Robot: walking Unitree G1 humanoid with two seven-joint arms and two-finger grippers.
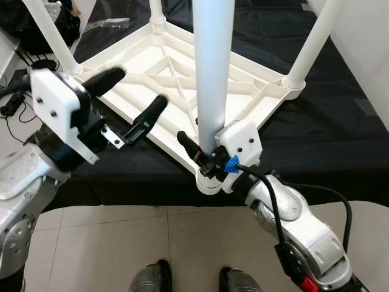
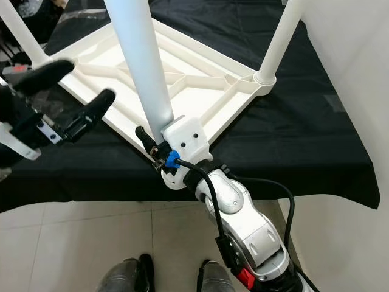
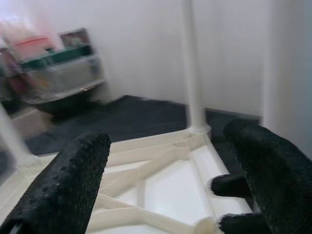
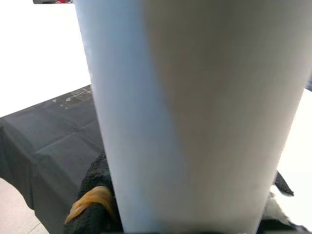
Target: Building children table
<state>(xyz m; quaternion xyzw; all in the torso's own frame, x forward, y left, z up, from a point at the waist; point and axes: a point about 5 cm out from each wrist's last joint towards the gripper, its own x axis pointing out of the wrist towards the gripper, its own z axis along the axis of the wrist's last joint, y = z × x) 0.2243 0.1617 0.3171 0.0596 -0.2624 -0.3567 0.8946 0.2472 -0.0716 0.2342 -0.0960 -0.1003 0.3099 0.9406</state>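
Note:
A white plastic children's table (image 1: 164,67) lies upside down on a black cloth (image 1: 328,134), its legs pointing up. My right gripper (image 1: 206,156) is shut on the near table leg (image 1: 213,73) just above its corner socket. One black finger (image 1: 188,146) shows left of the leg, and in the right wrist view the leg (image 4: 195,107) stands between the pads (image 4: 95,195). My left gripper (image 1: 141,86) hovers open above the table's left side, holding nothing. Its wrist view looks between the fingers (image 3: 73,185) across the ribbed underside to a far leg (image 3: 192,73).
Other legs stand at the far left (image 1: 58,36), the back (image 1: 157,9) and the right (image 1: 313,42). A black bag (image 1: 24,24) and cables lie at the far left. The cloth's front edge drops to a tiled floor by my feet (image 1: 152,277).

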